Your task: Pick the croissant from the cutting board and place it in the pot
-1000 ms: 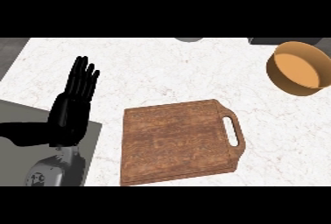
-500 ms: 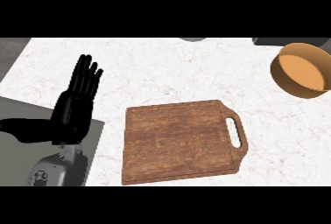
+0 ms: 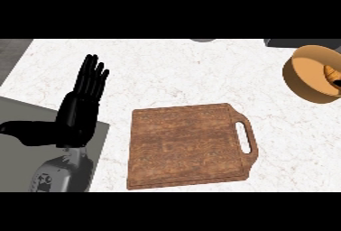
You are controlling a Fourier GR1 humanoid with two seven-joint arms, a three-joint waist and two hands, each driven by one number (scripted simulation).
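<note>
Now we log pot [image 3: 297, 83] nearer R edge vs. earlier; 1 board [image 3: 183, 144], 1 croissant [image 3: 332, 74] in pot, 1 L hand [image 3: 76, 113], fingers straight.

This is a kitchen. The work surface is a white, faintly veined stone counter top [image 3: 200, 72], and near its front edge, about midway across, lies a rectangular brown wooden cutting board [image 3: 183, 144] with rounded corners and a slotted handle on its right side. At the surface's right edge, toward the far corner, stands a round tan pot [image 3: 296, 83] with a golden-brown croissant [image 3: 331, 73] partly showing inside it. A flat grey panel [image 3: 13, 167] sits at the counter's front left corner, though what it is cannot be told.
</note>
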